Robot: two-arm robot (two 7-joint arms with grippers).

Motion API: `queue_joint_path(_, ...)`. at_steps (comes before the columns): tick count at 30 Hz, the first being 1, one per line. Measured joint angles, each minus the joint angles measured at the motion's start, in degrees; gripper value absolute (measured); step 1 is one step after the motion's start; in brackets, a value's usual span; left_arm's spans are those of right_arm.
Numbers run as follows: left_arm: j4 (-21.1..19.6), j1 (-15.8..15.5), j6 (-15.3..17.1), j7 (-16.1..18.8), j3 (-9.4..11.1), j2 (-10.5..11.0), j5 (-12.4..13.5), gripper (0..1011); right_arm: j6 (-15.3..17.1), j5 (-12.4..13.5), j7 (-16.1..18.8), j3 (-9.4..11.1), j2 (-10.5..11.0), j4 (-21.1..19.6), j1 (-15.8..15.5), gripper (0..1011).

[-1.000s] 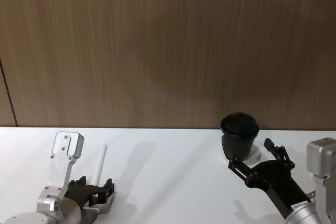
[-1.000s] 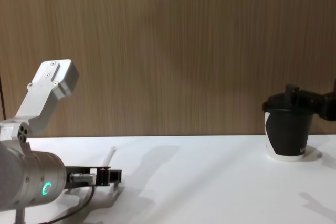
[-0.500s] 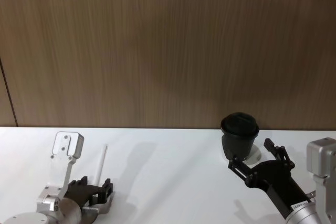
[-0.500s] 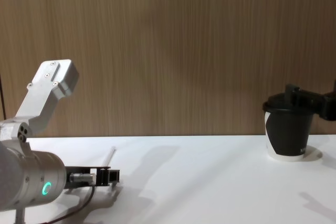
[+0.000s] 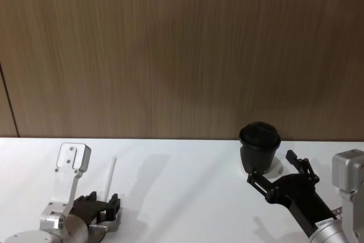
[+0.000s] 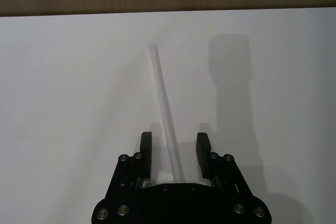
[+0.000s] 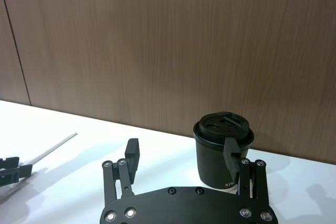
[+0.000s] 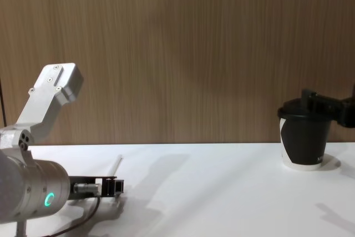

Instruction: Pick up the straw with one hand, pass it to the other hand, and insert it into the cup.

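Straw point(image 6: 163, 103) is lying flat on the table point(image 8: 222, 192), way off to the cup's point(image 5: 259, 147) left. Left gripper point(image 6: 174, 150) sits over there too, fingers apart, straddling the straw's near end without touching it. Right gripper point(image 7: 181, 150) hovers just beside the cup, fingers spread wide.

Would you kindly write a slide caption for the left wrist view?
Open left gripper straddling the white straw, which lies on the table.
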Motion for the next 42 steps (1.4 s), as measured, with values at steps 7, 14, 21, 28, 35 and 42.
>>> queue_joint_path(7,0.0,0.0,0.0,0.0,0.0,0.0,0.0,480,0.0,0.0,0.0,0.0,0.0,0.0,0.0,1001)
queue_joint_path(14,0.0,0.0,0.0,0.0,0.0,0.0,0.0,433,0.0,0.0,0.0,0.0,0.0,0.0,0.0,1001)
queue_joint_path(21,0.0,0.0,0.0,0.0,0.0,0.0,0.0,385,0.0,0.0,0.0,0.0,0.0,0.0,0.0,1001)
queue_joint_path(28,0.0,0.0,0.0,0.0,0.0,0.0,0.0,332,0.0,0.0,0.0,0.0,0.0,0.0,0.0,1001)
queue_joint_path(35,0.0,0.0,0.0,0.0,0.0,0.0,0.0,285,0.0,0.0,0.0,0.0,0.0,0.0,0.0,1001)
queue_joint_path(42,0.0,0.0,0.0,0.0,0.0,0.0,0.0,241,0.0,0.0,0.0,0.0,0.0,0.0,0.0,1001)
